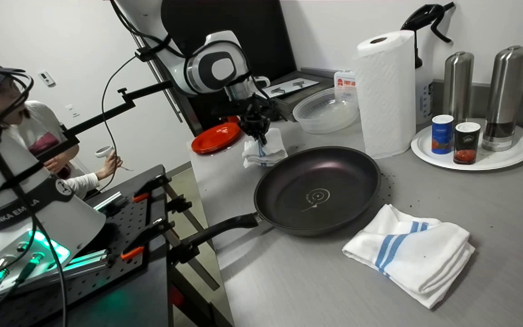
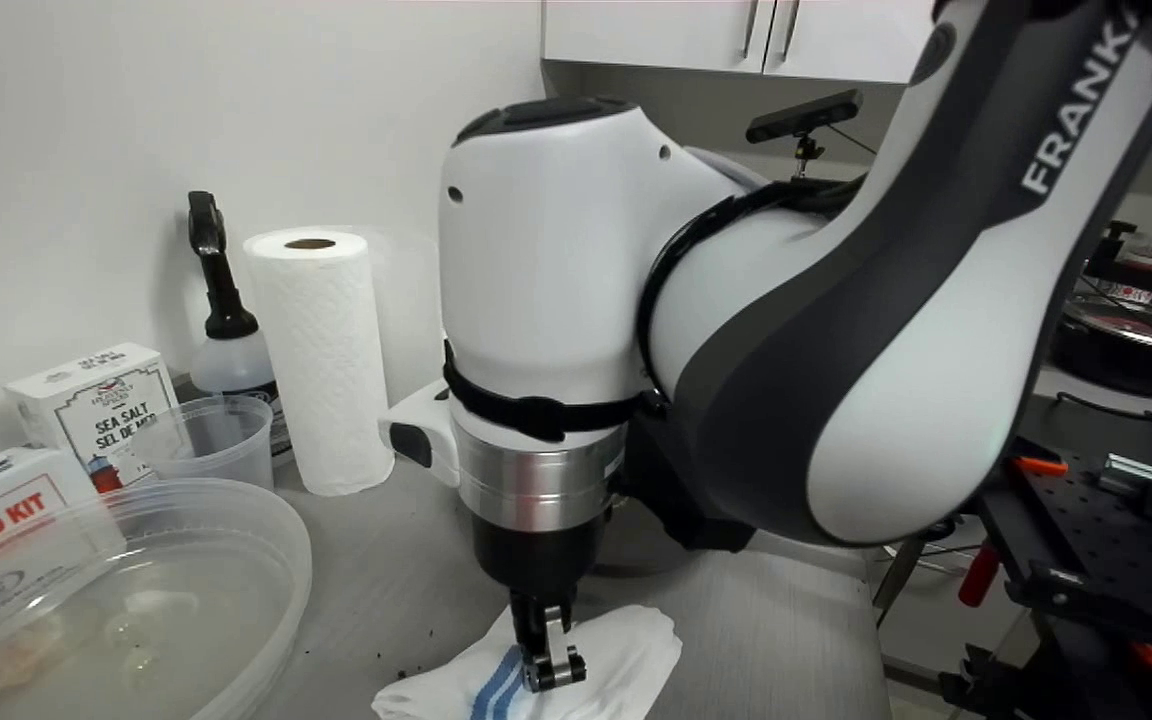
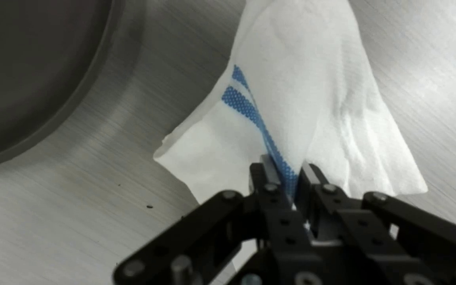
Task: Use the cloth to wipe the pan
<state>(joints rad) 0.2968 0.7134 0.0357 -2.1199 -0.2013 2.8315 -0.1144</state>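
The Robotiq gripper [image 3: 286, 176] pinches a fold of the blue-striped white cloth [image 3: 303, 107] between its jaws, so the grasp seems done, but the cloth lies on the grey countertop [image 1: 284, 277] near the black frying pan [image 1: 318, 193], with its release apparently next

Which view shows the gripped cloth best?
The wrist view: the cloth, though cropped on top, looks largest, its striped fold pinched in the gripper. In an exterior view the cloth looks small; in an exterior view the cloth is cropped below.
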